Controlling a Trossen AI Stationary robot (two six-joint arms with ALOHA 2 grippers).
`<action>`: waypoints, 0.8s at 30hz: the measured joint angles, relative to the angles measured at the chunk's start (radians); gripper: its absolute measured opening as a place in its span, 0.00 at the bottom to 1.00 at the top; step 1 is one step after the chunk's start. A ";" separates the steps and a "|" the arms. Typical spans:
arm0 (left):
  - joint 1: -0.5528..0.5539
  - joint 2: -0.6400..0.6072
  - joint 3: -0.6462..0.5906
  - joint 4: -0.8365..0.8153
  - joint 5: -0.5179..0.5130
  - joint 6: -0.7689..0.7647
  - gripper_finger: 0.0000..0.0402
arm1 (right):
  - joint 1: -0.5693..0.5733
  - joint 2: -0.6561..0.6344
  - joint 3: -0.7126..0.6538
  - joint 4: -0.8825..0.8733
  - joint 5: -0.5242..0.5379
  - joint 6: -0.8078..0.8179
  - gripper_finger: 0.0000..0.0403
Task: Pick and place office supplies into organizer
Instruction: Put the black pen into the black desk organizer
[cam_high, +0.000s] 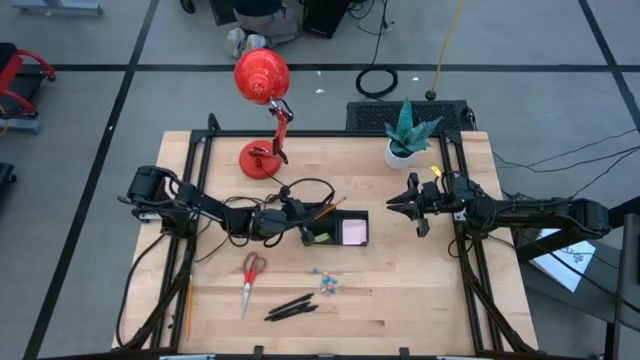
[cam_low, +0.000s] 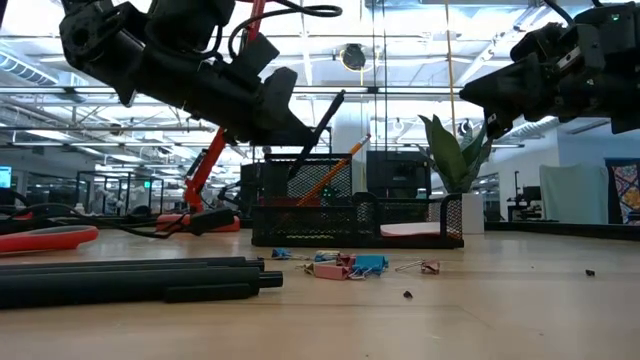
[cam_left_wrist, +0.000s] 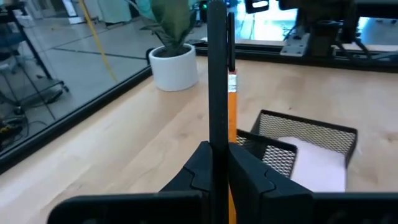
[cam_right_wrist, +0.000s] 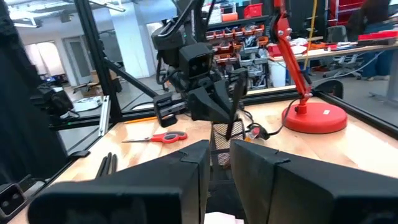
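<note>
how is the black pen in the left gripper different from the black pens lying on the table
The held black pen is clamped in the left gripper above the organizer, while the loose black pens lie flat on the table with nothing touching them. The held pen stands tilted over the tray beside the orange pencil; the loose ones rest bunched together near the red-handled scissors. All are slim and dark.

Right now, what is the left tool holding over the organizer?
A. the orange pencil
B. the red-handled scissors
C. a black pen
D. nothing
C: the left tool is shut on a black pen, while the orange pencil already leans in the organizer and the red-handled scissors lie on the table.
</note>
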 joint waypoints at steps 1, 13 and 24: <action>0.002 0.000 0.000 -0.001 0.004 -0.001 0.08 | 0.000 0.000 0.000 0.000 0.002 0.000 0.15; 0.010 0.000 0.000 -0.004 0.033 -0.004 0.08 | 0.000 0.000 0.000 0.000 0.001 0.007 0.15; 0.012 0.000 0.000 0.005 0.107 0.076 0.08 | 0.000 0.000 0.000 0.011 0.000 0.007 0.15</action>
